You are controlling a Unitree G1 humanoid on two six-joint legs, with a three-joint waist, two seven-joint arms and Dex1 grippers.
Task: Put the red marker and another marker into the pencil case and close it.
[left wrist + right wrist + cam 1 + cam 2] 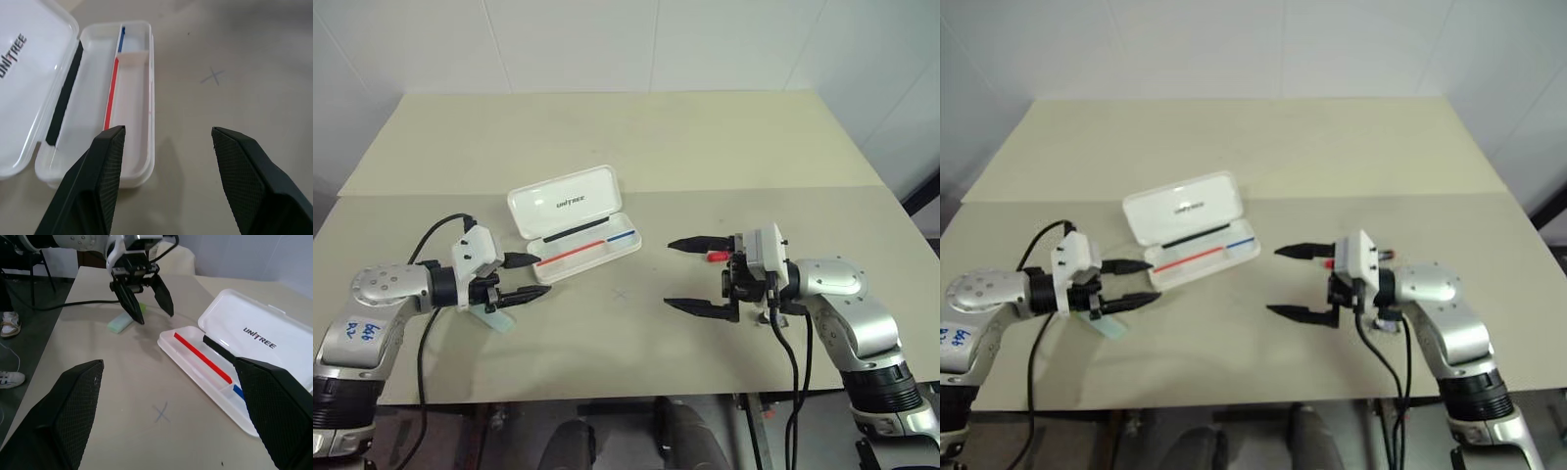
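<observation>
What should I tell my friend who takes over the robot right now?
Left gripper: open, holding nothing, hanging just above the green highlighter, close to the near end of the pencil case.
Right gripper: wide open, holding nothing, pointing across the table towards the case.
Red marker: its red end peeks out beside the right gripper, not between its fingers; the rest is hidden.
Green highlighter: lying on the table, outside the case.
Pencil case: lid open, no marker in the tray.
Done: nothing is in the case yet.
Left: put both markers in, then shut the lid.
</observation>
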